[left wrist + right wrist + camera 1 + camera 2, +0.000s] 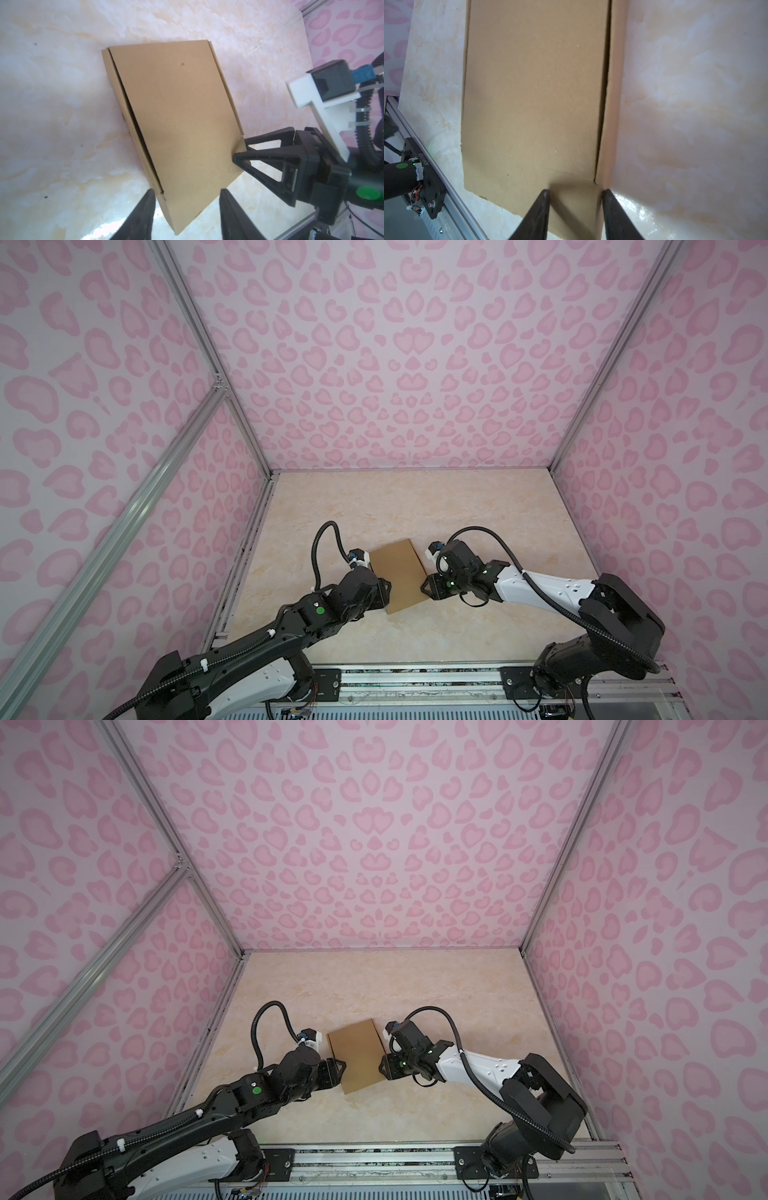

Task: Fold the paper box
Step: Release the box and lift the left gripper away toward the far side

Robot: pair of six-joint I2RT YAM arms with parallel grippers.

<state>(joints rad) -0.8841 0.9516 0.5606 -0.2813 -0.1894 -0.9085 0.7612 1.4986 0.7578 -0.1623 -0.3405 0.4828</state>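
Marbled beige table (pixel 415 506), pink heart-print walls (pixel 395 364) on three sides. I see the box (pixel 400 576) lying closed and flat near the middle, between both arms. Right gripper (pixel 575 190) is half-closed, pinching the box's edge. Left gripper (pixel 188 191) moves half-open above a corner; it grips nothing.

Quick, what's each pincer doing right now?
Left pincer: jaws apart, moving above a corner of the paper box; it grips nothing.
Right pincer: closed on the paper box's edge.
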